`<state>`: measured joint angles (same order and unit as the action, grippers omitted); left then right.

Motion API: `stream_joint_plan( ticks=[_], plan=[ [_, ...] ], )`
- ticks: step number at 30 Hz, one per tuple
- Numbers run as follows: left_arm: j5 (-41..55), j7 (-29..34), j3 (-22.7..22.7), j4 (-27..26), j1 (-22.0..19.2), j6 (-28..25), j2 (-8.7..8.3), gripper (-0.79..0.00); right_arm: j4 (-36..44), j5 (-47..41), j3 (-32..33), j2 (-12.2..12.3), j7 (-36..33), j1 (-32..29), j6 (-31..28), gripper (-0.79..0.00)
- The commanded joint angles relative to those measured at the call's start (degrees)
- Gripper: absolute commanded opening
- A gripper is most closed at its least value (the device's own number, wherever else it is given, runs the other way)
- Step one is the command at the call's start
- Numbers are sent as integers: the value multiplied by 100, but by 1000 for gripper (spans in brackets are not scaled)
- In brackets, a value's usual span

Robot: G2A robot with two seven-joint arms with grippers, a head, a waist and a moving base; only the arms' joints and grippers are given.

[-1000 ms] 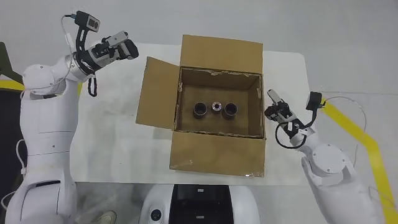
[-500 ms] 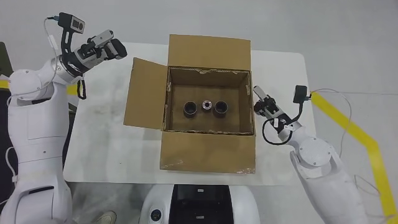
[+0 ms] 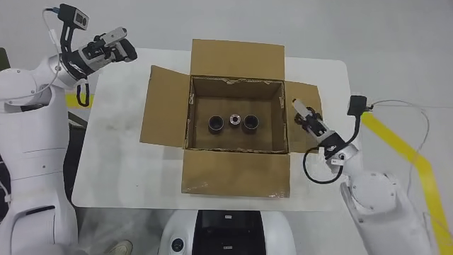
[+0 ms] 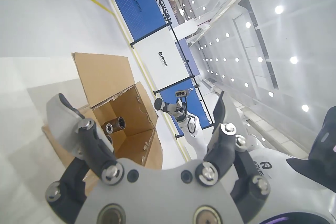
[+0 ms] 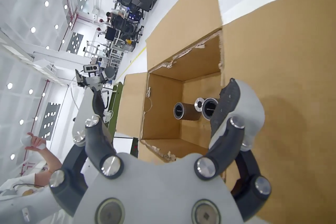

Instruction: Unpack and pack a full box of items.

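Observation:
An open cardboard box [image 3: 237, 173] stands mid-table with all its flaps folded outward. On its floor stand two dark cylinders [image 3: 217, 122] [image 3: 250, 123] with a small metal-topped one [image 3: 233, 120] between them. My right gripper [image 3: 303, 110] is open over the box's right flap [image 3: 311, 95], close to the box wall. Its wrist view looks into the box [image 5: 168, 104] at the cylinders [image 5: 183, 110]. My left gripper [image 3: 120, 42] is open and empty, above the table's far-left corner, well away from the box. Its own view [image 4: 140, 114] shows the box [image 4: 131, 101] beyond.
The white table [image 3: 113, 156] has bare room left of the box and a narrower strip on the right. The back flap [image 3: 237, 57] and left flap [image 3: 164, 110] lie spread out. A yellow floor line [image 3: 400, 145] runs past the table's right side.
The box's right flap has folded outward and now lies flat under my right gripper. My left gripper has drawn back toward the far-left corner.

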<state>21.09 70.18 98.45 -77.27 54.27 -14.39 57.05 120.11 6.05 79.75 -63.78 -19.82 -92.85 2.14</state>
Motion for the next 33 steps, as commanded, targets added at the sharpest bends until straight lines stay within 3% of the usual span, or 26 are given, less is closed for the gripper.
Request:
stream_joint_plan(
  ticks=[1, 6, 13, 33],
  plan=[
    [-86, -30, 40, 33, -31, 44, -27, 0, 183, 328, -116, 14, -241, -12, 104, 0],
    [-100, 58, 147, 121, -118, 197, -100, 0, 393, 988, -621, 15, -728, 91, 464, 0],
    [-12, 183, 35, 241, -289, 266, -148, 0, 356, 1608, -1141, -17, -882, 371, 604, 0],
    [-12, 183, 35, 241, -289, 266, -148, 0, 318, 1789, -1176, -17, -854, 382, 618, 0]
  ],
)
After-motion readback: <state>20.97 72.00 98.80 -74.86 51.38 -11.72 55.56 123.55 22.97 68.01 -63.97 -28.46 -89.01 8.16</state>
